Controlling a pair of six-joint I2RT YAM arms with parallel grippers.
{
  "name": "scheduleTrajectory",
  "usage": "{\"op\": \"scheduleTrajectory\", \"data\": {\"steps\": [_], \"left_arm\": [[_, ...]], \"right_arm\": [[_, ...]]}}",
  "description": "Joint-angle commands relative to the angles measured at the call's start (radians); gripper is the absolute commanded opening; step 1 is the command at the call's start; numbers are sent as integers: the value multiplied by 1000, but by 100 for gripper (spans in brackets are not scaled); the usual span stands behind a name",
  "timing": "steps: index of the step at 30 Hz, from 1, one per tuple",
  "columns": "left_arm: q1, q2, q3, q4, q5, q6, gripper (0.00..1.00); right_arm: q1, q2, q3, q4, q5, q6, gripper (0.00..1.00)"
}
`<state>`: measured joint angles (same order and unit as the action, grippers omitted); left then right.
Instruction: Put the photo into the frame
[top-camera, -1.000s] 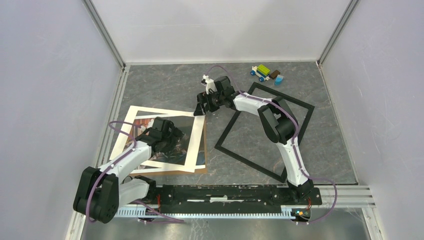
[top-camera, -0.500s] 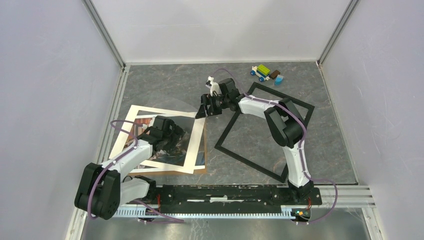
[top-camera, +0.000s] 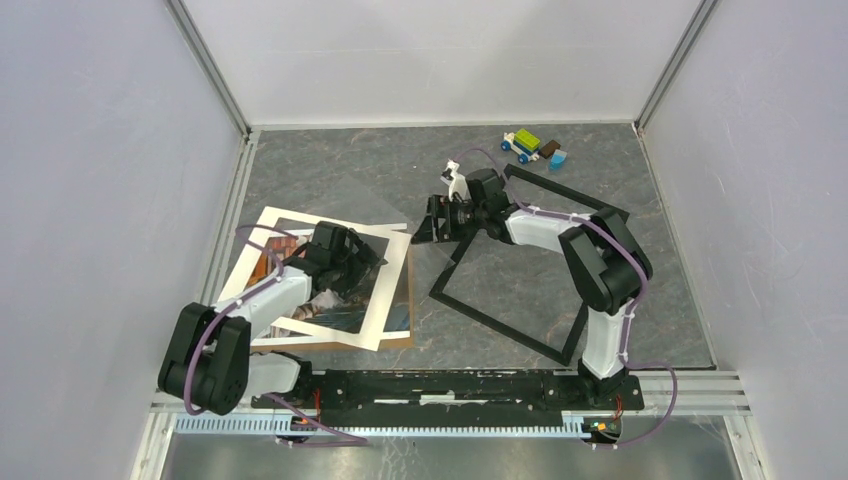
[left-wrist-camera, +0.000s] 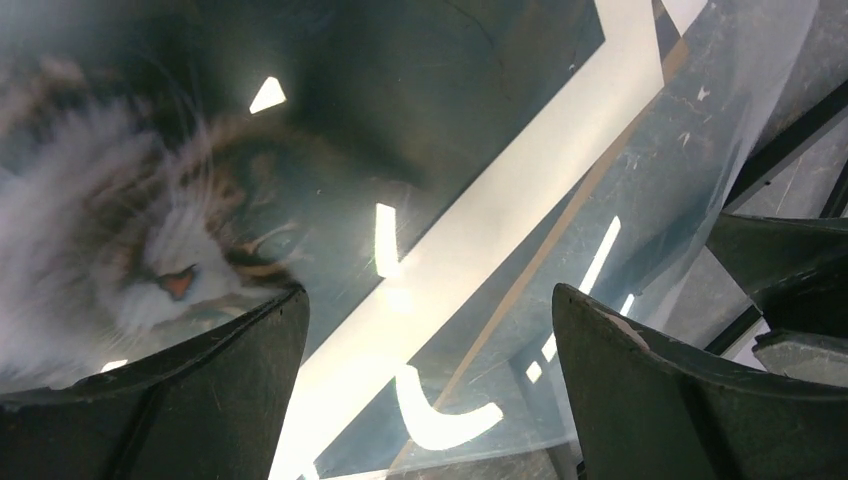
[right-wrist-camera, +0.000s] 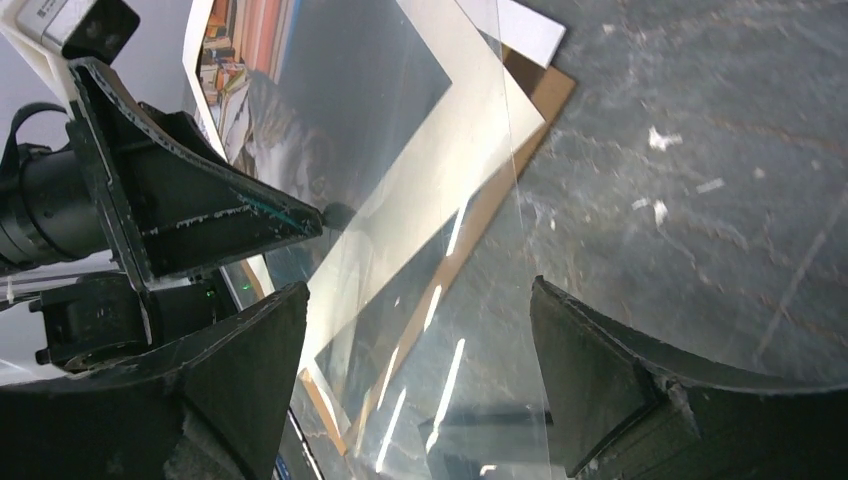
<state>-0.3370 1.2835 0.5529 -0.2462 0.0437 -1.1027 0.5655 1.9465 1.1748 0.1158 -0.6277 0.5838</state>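
- In the top external view the photo (top-camera: 388, 292) is seen lying flat at the left of the tabletop (top-camera: 340, 170). It rests on a brown cardboard board (top-camera: 402, 338), of which only a strip shows along its near right edge.
- The frame (top-camera: 500, 326) is seen whole only in that view. It lies turned at an angle to the right of the photo and apart from it, with grey tabletop visible through its opening.
- Small toy blocks (top-camera: 532, 147), beyond the frame's far corner, are shown by the top view alone.
- A clear sheet (right-wrist-camera: 480, 360) over the photo is hardly made out from above. It is shown by both wrist views through bright reflections, and its edge runs out past the cardboard over the tabletop.
- The left claw (top-camera: 348, 262) is held over the middle of the photo, released, with nothing gripped between its spread fingers (left-wrist-camera: 640, 400).
- In its own view the blurred cat's face lies just beyond the left-hand finger, and the white border crosses the gap between the two. Whether the fingertips touch the sheet cannot be told.
- The right claw (top-camera: 432, 222) is released as well, its jaws wide. It is placed at the frame's left corner, just beside the photo's far right corner.
- In its own view the photo lies ahead and to the left, and a finger of the left claw is seen coming down on it.
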Motion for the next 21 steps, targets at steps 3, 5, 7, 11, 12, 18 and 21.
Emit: {"op": "scheduleTrajectory", "data": {"steps": [3, 5, 7, 11, 12, 18, 21], "left_arm": [[-21, 119, -19, -80, 7, 139, 100], [-30, 132, -9, -81, 10, 145, 100], [-38, 142, 0, -80, 9, 151, 100], [-49, 168, 10, -80, 3, 169, 100], [-51, 175, 10, -80, 6, 172, 100], [-55, 186, 14, -78, 6, 168, 100], [-57, 186, 16, -76, 7, 164, 100]], "right_arm": [[-5, -109, -91, 53, -17, 34, 87], [-6, -134, -126, 50, 5, 29, 87], [-12, -161, -153, 22, 46, 9, 88], [-34, -218, -175, -100, 166, -104, 91], [-41, -230, -177, -136, 186, -134, 92], [-54, -263, -270, -148, 177, -142, 92], [-60, -271, -327, -83, 159, -103, 91]]}}
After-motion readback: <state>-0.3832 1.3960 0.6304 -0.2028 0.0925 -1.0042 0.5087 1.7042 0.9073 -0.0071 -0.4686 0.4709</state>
